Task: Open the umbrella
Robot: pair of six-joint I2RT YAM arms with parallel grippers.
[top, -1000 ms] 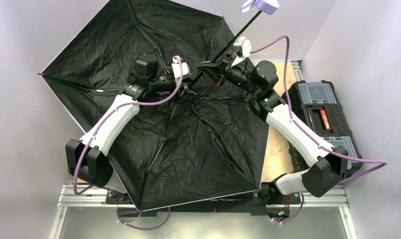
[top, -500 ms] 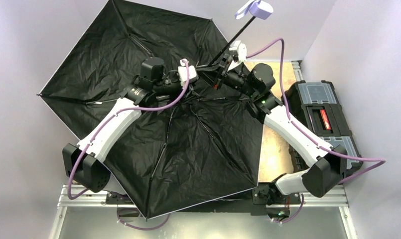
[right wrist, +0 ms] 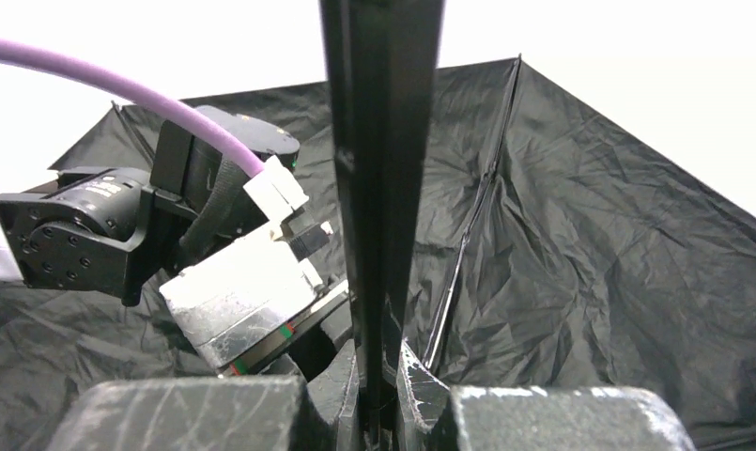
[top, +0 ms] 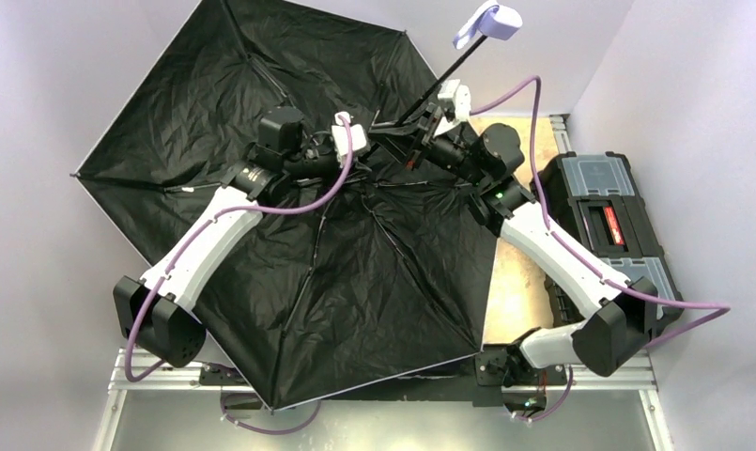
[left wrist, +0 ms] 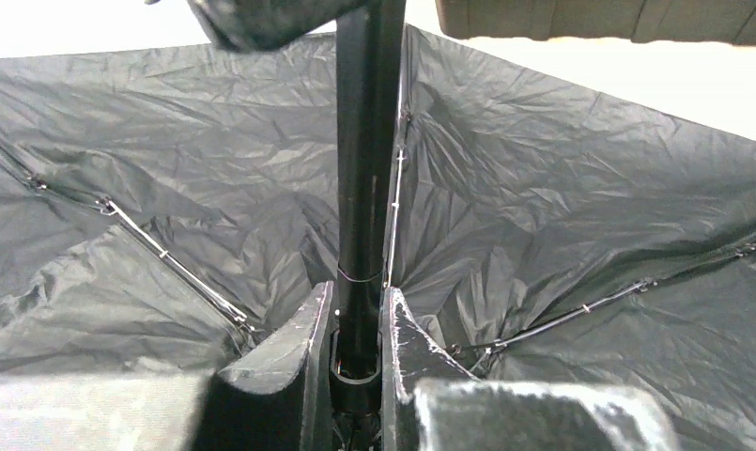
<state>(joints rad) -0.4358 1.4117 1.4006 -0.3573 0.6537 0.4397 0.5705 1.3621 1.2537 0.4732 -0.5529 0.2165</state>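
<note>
Walls: pale grey-lilac walls (top: 64,75) close in on three sides; a metal frame (top: 148,362) runs along the near edge.
Table: only a strip of light wood (top: 515,282) shows at the right; everything else is under the umbrella.
Umbrella: the umbrella (top: 289,235) lies open over the table with its black inside facing up and ribs (left wrist: 167,263) spread out from the middle.
Canopy edge: a thin pale rim shows at the near and left borders; the outer side is hidden.
Shaft: the thin black shaft (top: 439,80) slants up from the middle toward the far right.
Handle: a small lilac handle (top: 491,21) sits at the top end of the shaft, close to the frame's upper edge.
Left gripper: the left gripper (left wrist: 355,319) is closed on the base of the shaft, one finger pressed on each side.
Right gripper: the right gripper (right wrist: 378,376) clamps the shaft higher up, its fingers tight against it.
Hard to make out: from above both sets of fingers merge with the black fabric, and the hub is lost behind them.
Cut off: the shaft runs out of the top of both wrist views.
Toolbox: a black toolbox (top: 604,216) with clear lid pockets sits right of the table, partly behind the right arm.
Cables: purple cables (top: 533,94) loop over both arms and across the canopy.
</note>
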